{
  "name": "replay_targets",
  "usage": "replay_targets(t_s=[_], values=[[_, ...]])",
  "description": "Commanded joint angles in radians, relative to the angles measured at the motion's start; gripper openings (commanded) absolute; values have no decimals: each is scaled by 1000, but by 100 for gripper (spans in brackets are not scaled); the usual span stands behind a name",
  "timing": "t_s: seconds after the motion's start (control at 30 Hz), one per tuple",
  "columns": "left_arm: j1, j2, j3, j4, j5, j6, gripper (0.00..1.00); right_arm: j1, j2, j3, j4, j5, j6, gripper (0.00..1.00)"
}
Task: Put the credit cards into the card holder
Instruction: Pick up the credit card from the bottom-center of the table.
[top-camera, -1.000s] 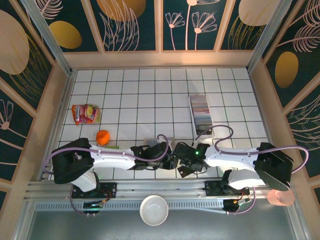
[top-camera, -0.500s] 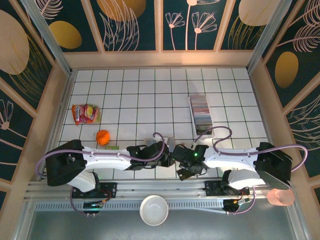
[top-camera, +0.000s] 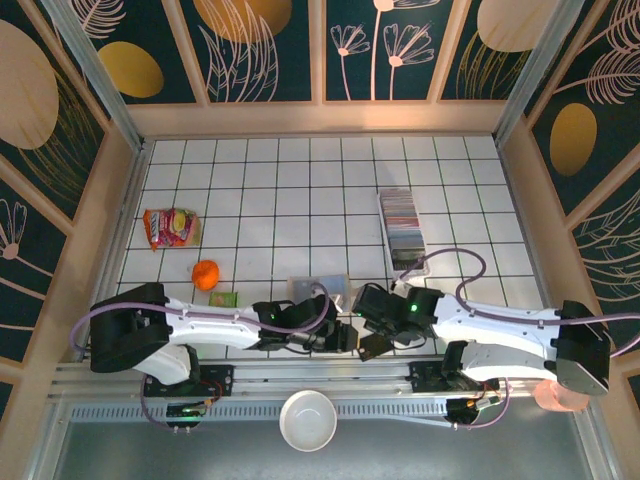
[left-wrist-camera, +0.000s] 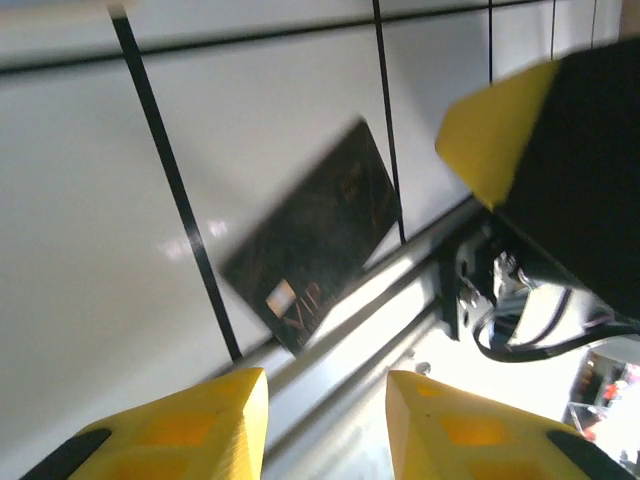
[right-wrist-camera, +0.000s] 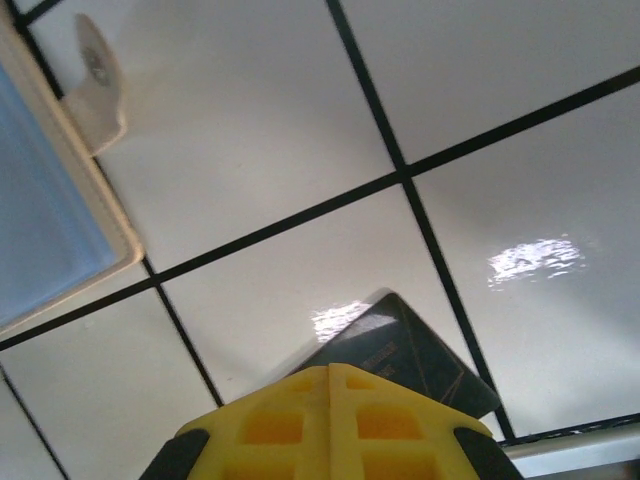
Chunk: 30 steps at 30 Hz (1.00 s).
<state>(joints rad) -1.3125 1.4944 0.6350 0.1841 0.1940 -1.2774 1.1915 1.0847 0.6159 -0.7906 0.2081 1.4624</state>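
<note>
White tiles with black grout lines cover the counter, boxed in by floral panels. 1 dark plastic credit card lies flat at the near edge, a corner seeming to reach the aluminium rail. The left fingers are spread apart and empty, just short of it. The right fingers are pressed together, grasping nothing, close over the card. The tan folding card holder lies open just beyond, greyish inside up. More packed cards sit in a long clear plastic tray farther back. So thin a card offers no grip from above. I'd judge the right fingers should nudge it over the edge, then the left take the overhang, 1 finger above and 1 below.
</note>
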Motion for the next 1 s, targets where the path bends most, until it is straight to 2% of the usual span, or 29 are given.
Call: replay_targets(t_s=[0.0,0.1,0.33,0.53,0.73,0.97], values=[[-11,-31,-48,56,26,-218,36,-11,-7,-47,-12,6,43,0],[-16,-62,-40,-7,-9,-277,39,-45,-11,-73,32,-18,13,0],[-56,19,-17,75,8,-387,38,-106,-7,-117,160,-69,-60,0],[-65,86,-9,146,-20,-450,34,-126,-6,-142,177,-70,-76,0],[-67,120,22,144,-44,-498,34,-129,-13,-177,182,-69,-61,0],[-89,130,29,37,-75,-601,37,-134,-17,-199,191,-64,-54,0]])
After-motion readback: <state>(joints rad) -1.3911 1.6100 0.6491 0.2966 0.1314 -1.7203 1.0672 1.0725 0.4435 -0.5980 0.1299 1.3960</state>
